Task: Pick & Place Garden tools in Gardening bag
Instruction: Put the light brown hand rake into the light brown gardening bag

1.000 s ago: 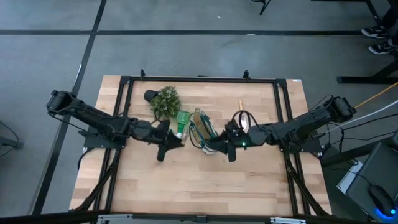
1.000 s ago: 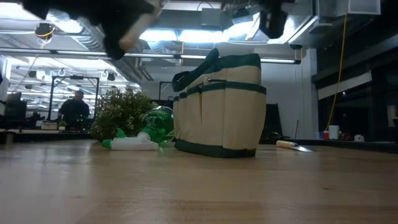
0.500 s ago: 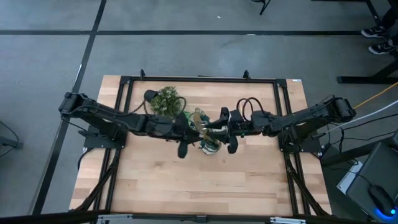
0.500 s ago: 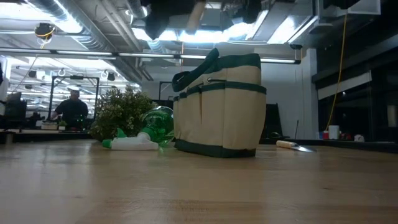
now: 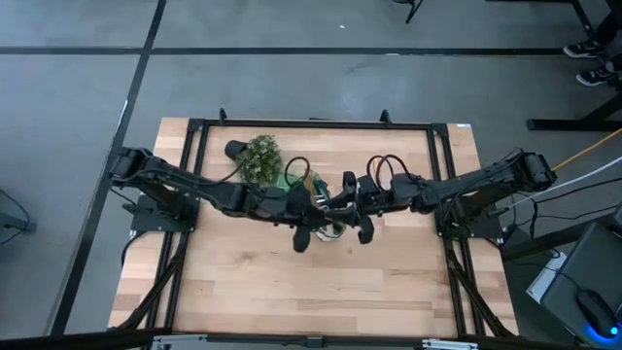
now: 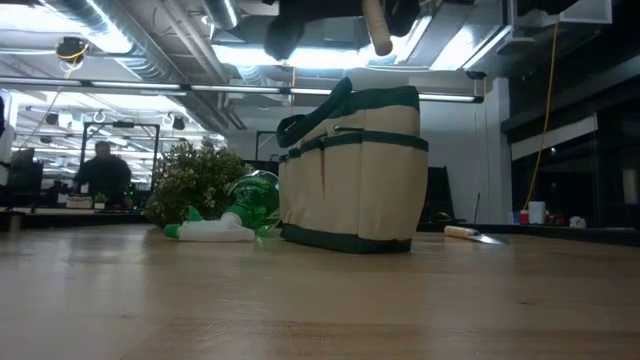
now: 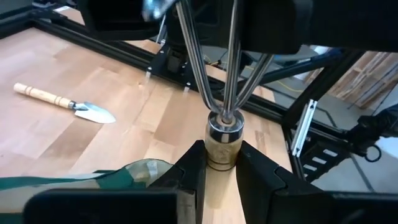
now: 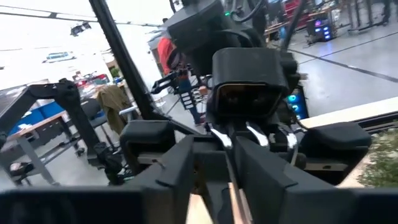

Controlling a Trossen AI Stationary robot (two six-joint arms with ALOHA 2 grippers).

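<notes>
Since the earlier frames the left arm has swung in from beside the plant to the middle of the table, and its left tool (image 5: 313,207) now meets the right tool (image 5: 342,205) right above the beige canvas gardening bag with dark green trim and handles (image 6: 352,168). Seen from the left wrist, the left tool's two dark fingers (image 7: 191,168) are clenched on the pale round wooden handle of a three-pronged hand cultivator (image 7: 222,144), whose bright steel ferrule and thin curved steel prongs run up toward the other arm. From table height the same wooden handle (image 6: 376,27) hangs above the bag's open mouth, clear of the rim. The right tool sits close against the prong end; whether its fingers grip anything cannot be told. The bag stands upright on the light wood-plank table (image 5: 389,282), unmoved. Just beside it lies the green-and-white plastic sprayer piece (image 6: 228,220), smooth and glossy, and beyond that the bushy green plant in a black pot (image 5: 258,157). A small trowel with a ribbed wooden handle and pointed metal blade (image 7: 65,104) lies flat on the far side of the bag, well apart from it, also where it was. The front half of the table is bare, bounded by the black metal frame rails (image 5: 311,124) along its edges.
</notes>
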